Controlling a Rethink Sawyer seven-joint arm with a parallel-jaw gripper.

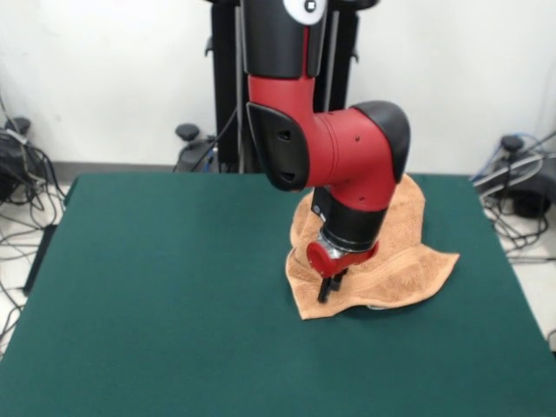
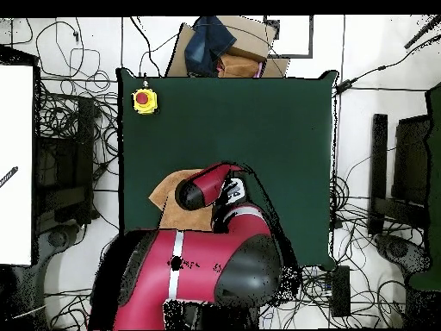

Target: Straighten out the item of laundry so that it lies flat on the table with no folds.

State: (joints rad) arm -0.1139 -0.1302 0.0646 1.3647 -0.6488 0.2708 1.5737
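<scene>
Plainly, these are the facts at this moment.

Towel: the small peach-orange terry-cloth towel lies on the dark green felt tabletop, toward three o'clock of centre in the front view. In the overhead view only a strip of the towel shows at about nine o'clock of the arm, the rest hidden under it.

Shape of the towel: not flat. Its outline is irregular, one corner points out toward four o'clock, and the near edge at six o'clock looks doubled and slightly lifted off the felt. The far part rises behind the arm, so folds there cannot be judged.

Hand: the black hand of the red and black arm points down onto the towel's near-left part, its tips on or just above the cloth. The fingers look close together, but whether they pinch cloth or only press on it I cannot tell.

Other things: a yellow box with a red button sits near the tabletop's eleven o'clock corner in the overhead view, well apart from the towel.

Progress: by my judgement the task is partway at best. The towel is spread roughly, not bunched, yet creases and the doubled edge remain.

Left to do: draw the corners outward until the cloth lies square and smooth.
</scene>
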